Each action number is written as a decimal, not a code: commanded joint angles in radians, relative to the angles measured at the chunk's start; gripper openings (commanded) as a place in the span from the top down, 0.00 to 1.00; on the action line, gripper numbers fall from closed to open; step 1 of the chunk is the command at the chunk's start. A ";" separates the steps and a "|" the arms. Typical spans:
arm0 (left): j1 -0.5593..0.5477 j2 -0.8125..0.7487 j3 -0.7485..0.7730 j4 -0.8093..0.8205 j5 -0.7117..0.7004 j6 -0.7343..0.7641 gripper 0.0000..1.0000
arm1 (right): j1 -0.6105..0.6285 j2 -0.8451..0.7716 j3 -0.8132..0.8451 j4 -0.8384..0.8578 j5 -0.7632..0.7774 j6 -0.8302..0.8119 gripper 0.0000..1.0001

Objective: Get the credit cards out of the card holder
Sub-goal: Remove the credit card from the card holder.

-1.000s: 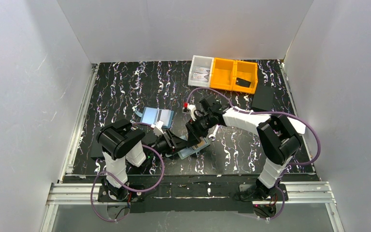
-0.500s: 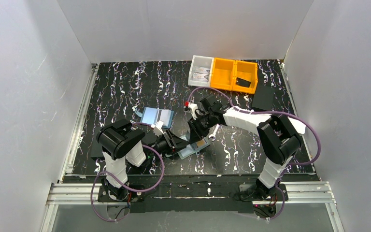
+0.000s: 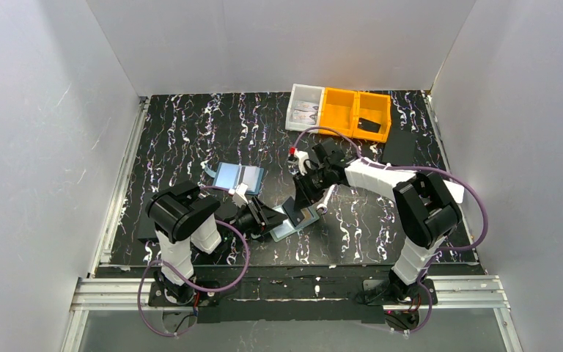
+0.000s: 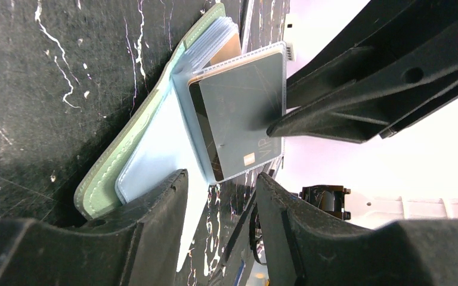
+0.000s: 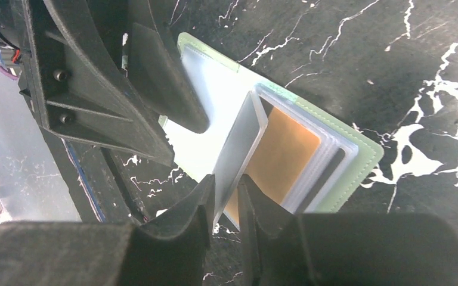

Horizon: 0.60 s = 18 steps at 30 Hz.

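Where the card holder lies: open and flat on the black marbled table [image 3: 190, 132], near the front edge at the middle, between the two grippers.
Card holder [image 5: 367, 156]: sage-green cover underneath, pale inner panel and a stack of clear pockets facing up.
Grey-blue card [image 4: 241, 113]: tilted up off the stack, one long edge raised and the other down at the pockets. A clear rim shows around it, so it seems to sit in its pocket.
Orange card [image 5: 283, 152]: lying flat in the stack just under the raised card. A dark strip shows behind it, too little to name.
Right gripper [image 5: 226, 185]: reaching in from the far right, its two fingers pinched together on the raised edge of the grey-blue card.
Left gripper [image 4: 220, 179]: low over the near-left end of the holder, its fingers about half apart with nothing clamped between them. In the right wrist view one finger [image 5: 176, 101] presses on the pale inner panel.
Light-blue rectangle [image 3: 238, 176]: flat on the table behind the left gripper, with a dark stripe, apart from the holder.
Orange bins [image 3: 355, 114]: at the far edge of the table, with a dark flat piece in the right-hand compartment.
Clear tray [image 3: 304, 108]: touching the left side of the orange bins.
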 commanded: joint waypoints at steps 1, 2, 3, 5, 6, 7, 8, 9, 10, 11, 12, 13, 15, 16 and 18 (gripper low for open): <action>-0.004 -0.013 -0.018 -0.100 -0.029 0.034 0.54 | -0.009 0.009 0.001 0.024 -0.053 0.025 0.78; -0.004 -0.017 -0.017 -0.100 -0.029 0.033 0.54 | -0.010 0.018 0.002 0.024 -0.060 0.029 0.83; -0.004 -0.021 -0.017 -0.099 -0.028 0.032 0.54 | -0.011 0.027 0.002 0.024 -0.069 0.032 0.90; -0.004 -0.030 -0.017 -0.097 -0.030 0.029 0.54 | -0.017 0.042 0.001 0.028 -0.098 0.035 0.98; -0.004 -0.035 -0.017 -0.096 -0.031 0.026 0.54 | -0.022 0.050 -0.002 0.036 -0.119 0.057 0.99; -0.004 -0.040 -0.017 -0.095 -0.031 0.022 0.54 | -0.029 0.058 -0.006 0.045 -0.141 0.081 0.99; -0.004 -0.046 -0.017 -0.093 -0.033 0.018 0.54 | -0.041 0.066 -0.013 0.058 -0.166 0.101 0.99; -0.004 -0.054 -0.017 -0.092 -0.034 0.014 0.54 | -0.050 0.071 -0.020 0.077 -0.196 0.123 0.99; -0.004 -0.061 -0.017 -0.092 -0.036 0.011 0.54 | -0.063 0.075 -0.029 0.099 -0.224 0.149 0.99; -0.004 -0.071 -0.017 -0.091 -0.038 0.006 0.54 | -0.074 0.077 -0.039 0.122 -0.249 0.177 0.99; -0.004 -0.082 -0.016 -0.090 -0.039 -0.001 0.54 | -0.083 0.076 -0.048 0.144 -0.273 0.199 0.99; -0.004 -0.091 -0.015 -0.089 -0.039 -0.006 0.54 | -0.090 0.074 -0.055 0.164 -0.291 0.220 0.99; -0.004 -0.113 -0.010 -0.089 -0.039 -0.011 0.54 | -0.100 0.066 -0.071 0.205 -0.322 0.262 0.99; -0.004 -0.122 -0.007 -0.089 -0.040 -0.015 0.54 | -0.103 0.063 -0.077 0.224 -0.337 0.280 0.99; -0.004 -0.136 -0.001 -0.090 -0.038 -0.019 0.54 | -0.112 0.057 -0.089 0.255 -0.356 0.310 0.99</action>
